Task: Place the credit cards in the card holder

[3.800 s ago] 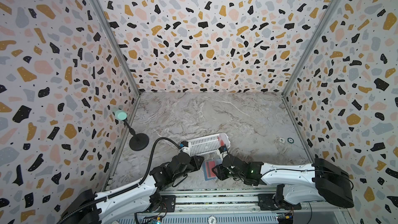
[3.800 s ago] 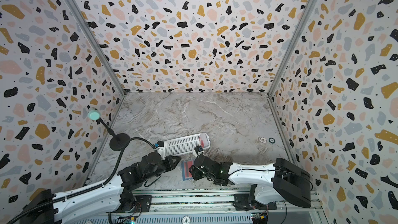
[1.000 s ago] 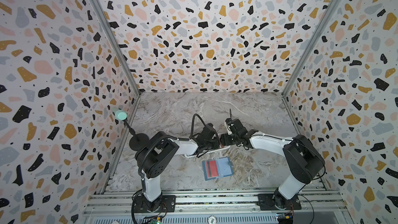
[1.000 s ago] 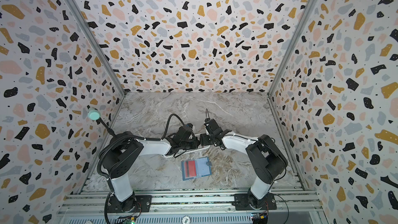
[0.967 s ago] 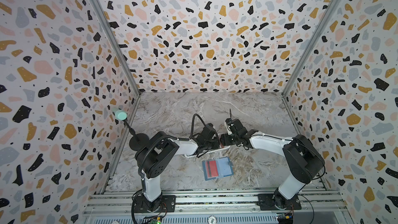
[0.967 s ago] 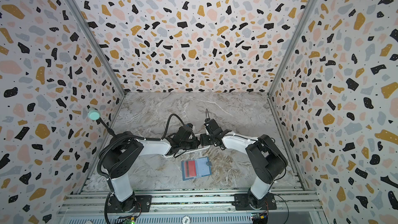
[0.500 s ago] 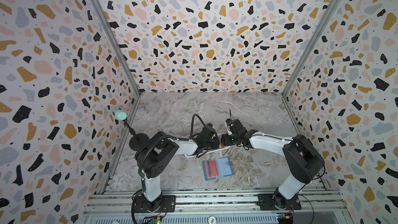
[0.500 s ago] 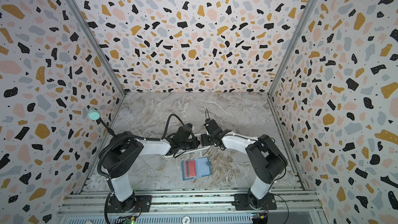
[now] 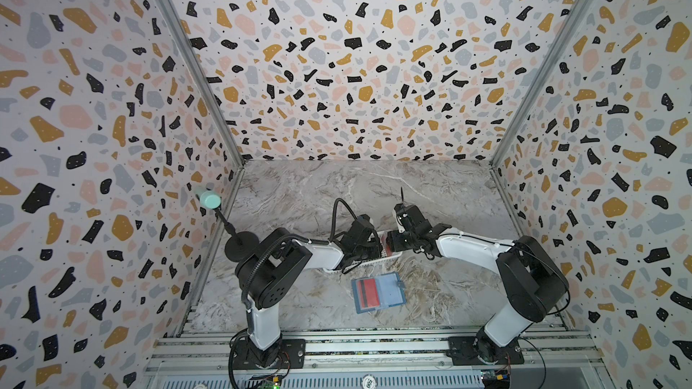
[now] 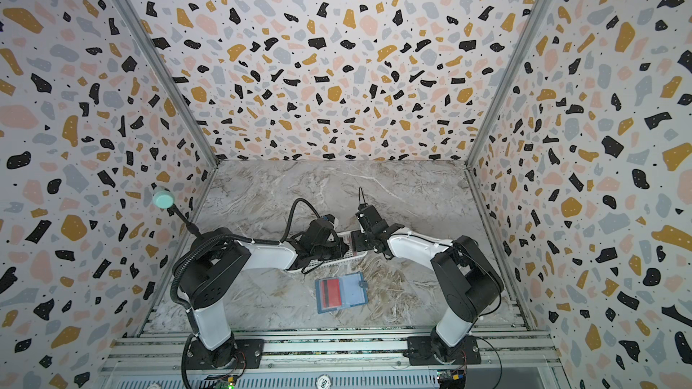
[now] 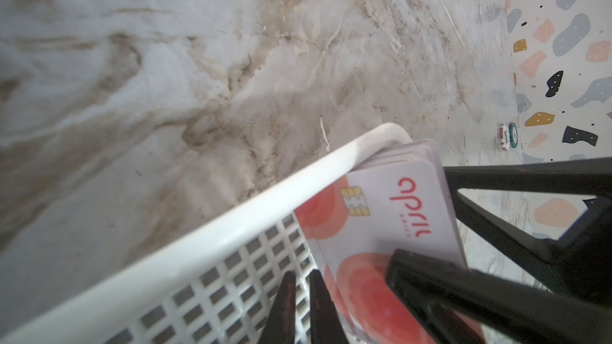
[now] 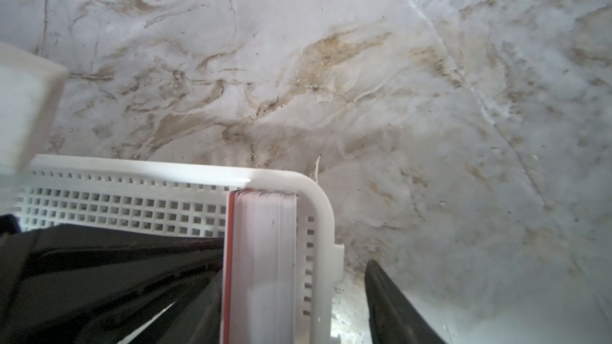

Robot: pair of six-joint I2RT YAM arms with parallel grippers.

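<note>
Both arms have been drawn away from the card holder (image 9: 379, 294), over which they were crouched seconds ago, and are now stretched out to the white basket (image 9: 390, 254) at the middle of the table (image 9: 337, 196).

At 6 o'clock the holder is left lying open and flat. One credit card (image 9: 369, 290), red back up, appears tucked in its 9 o'clock half, and the other half looks empty. Most of the task is judged still undone: a thick stack of cards (image 12: 261, 259) is stood on edge against the basket's 3 o'clock end.

The left arm (image 9: 318, 256) is reached in from 7 o'clock. The left fingers (image 11: 288, 306) are drawn nearly together over the mesh, and whether anything is pinched cannot be told. The right arm (image 9: 468, 248) is reached in from 5 o'clock. The right fingers (image 12: 390, 309) are set apart astride the stack and the end wall, with nothing gripped.
</note>
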